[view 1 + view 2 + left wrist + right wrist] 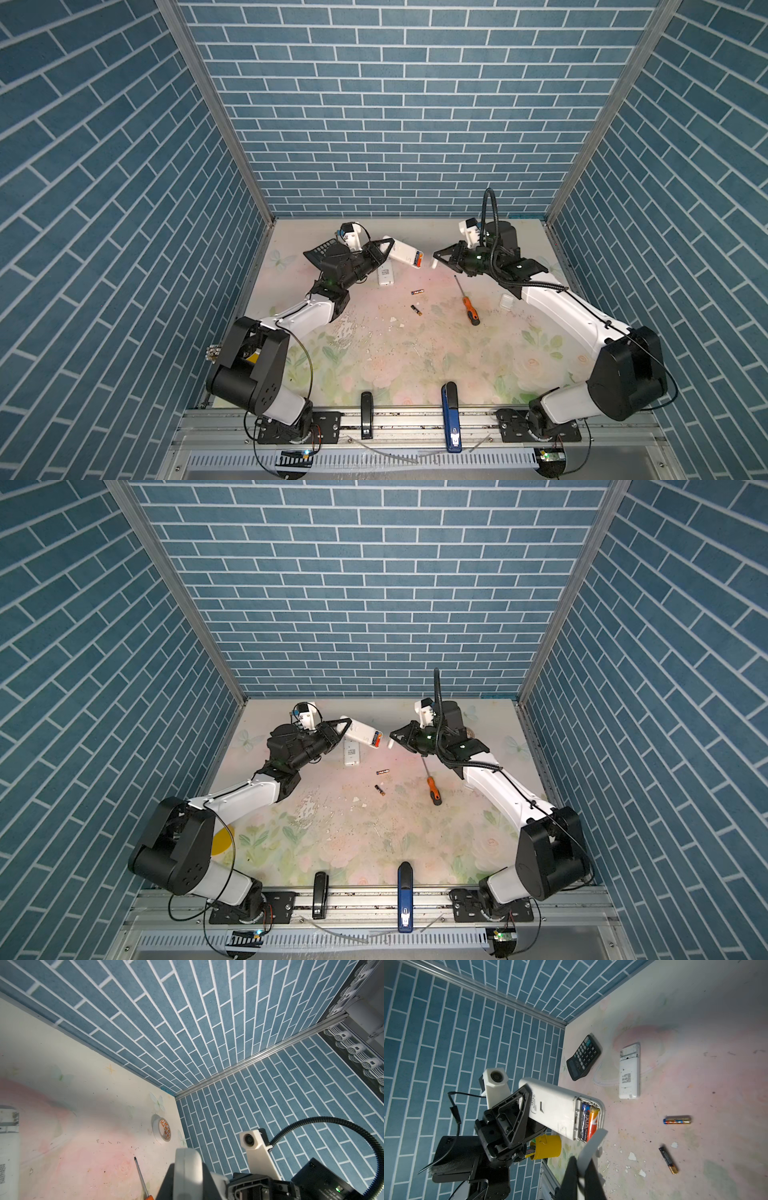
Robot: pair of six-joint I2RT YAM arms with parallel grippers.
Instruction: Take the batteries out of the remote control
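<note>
- Left tool (386,250) is clamped on the left end of a white remote (405,252). It holds the remote raised over the tabletop (415,357), at the far side, left of middle.
- The remote slants, its open end pointing right toward the other arm.
- Its compartment is uncovered, and in the right wrist view two batteries (588,1124) sit inside it side by side, one dark blue and one orange.
- Right tool (437,257) is pressed together on a small white cover (433,262), just right of the remote's open end. I cannot tell whether the cover touches the remote.
- Two more cells lie loose on the tabletop near the middle, a little apart. The far battery (417,292) lies about left to right, and the near battery (416,310) lies slanted.
- A second remote (385,276) lies flat, back up, below the raised one, with its compartment uncovered too.
- A screwdriver (467,301) lies right of the loose cells, with its tip toward the far left and its orange handle nearer.
- A calculator (583,1057) lies at the far left, and a tape roll (163,1130) lies near the far right corner.
</note>
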